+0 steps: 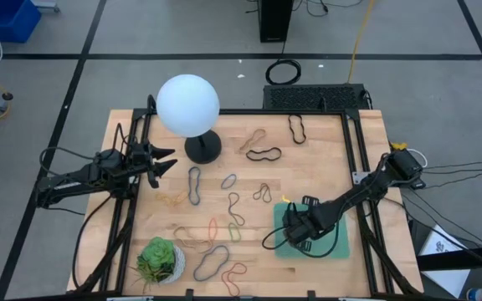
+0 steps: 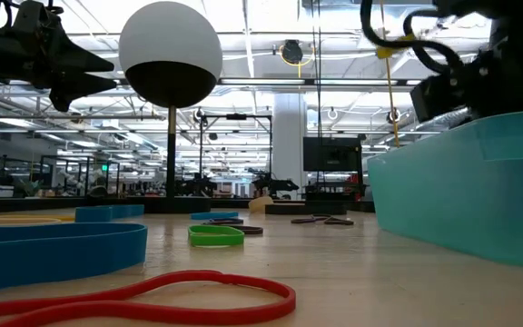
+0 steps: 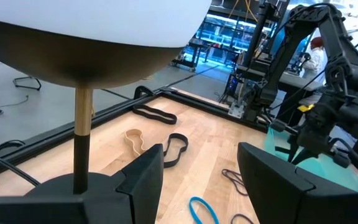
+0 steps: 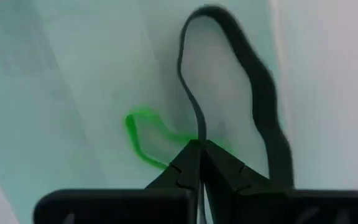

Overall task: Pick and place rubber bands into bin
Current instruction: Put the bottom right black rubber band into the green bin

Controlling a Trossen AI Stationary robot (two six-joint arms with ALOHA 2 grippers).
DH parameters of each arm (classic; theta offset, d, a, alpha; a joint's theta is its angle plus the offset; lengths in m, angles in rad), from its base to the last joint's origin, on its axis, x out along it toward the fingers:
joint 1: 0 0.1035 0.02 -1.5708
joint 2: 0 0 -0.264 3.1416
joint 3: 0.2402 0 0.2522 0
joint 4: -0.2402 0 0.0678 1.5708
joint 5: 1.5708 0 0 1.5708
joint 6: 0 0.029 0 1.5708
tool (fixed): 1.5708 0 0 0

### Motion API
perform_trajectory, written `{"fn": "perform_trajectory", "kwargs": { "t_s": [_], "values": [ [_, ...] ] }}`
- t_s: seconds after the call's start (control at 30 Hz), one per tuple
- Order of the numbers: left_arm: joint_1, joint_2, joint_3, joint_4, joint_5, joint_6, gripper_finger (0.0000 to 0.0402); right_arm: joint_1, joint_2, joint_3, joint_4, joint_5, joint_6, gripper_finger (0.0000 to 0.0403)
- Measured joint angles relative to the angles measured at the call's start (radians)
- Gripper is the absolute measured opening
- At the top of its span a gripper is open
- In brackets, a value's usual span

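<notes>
At nine o'clock on the table your left gripper (image 1: 167, 160) waited in the air beside the globe lamp (image 1: 188, 104), its fingers apart and holding nothing. Moving right, most of the work was still ahead of you: the rubber bands (image 1: 194, 185) lay scattered over the wooden table (image 1: 325, 150), from a black pair near twelve o'clock, through the centre, down to a cluster near six o'clock beside the potted succulent (image 1: 160, 260). I counted about thirteen loose ones.

At about four o'clock sat the bin (image 1: 342, 249), and your right gripper (image 1: 294, 231) was down inside it. Its wrist view showed the fingers (image 4: 185, 168) pressed together on a black band (image 4: 263, 99) that drooped against the bin floor, with a green band (image 4: 143, 140) already lying just beside it. So at least one band was delivered and a second was about to be; I judged you were near the release of this one, with nearly the whole table left to clear.
</notes>
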Motion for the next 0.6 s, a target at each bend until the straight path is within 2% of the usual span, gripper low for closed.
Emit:
{"fn": "perform_trajectory", "kwargs": {
  "t_s": [0.37, 0.6],
  "values": [
    [0.000, 0.000, 0.000, -0.001, 0.000, -0.001, 0.0212, -0.002, 0.000, -0.009, 0.002, 0.000, -0.009, 0.0044],
    [0.000, 0.000, 0.000, -0.001, 0.000, -0.001, 0.0212, -0.002, -0.004, -0.009, -0.007, -0.016, -0.005, 0.0097]
  ]
}}
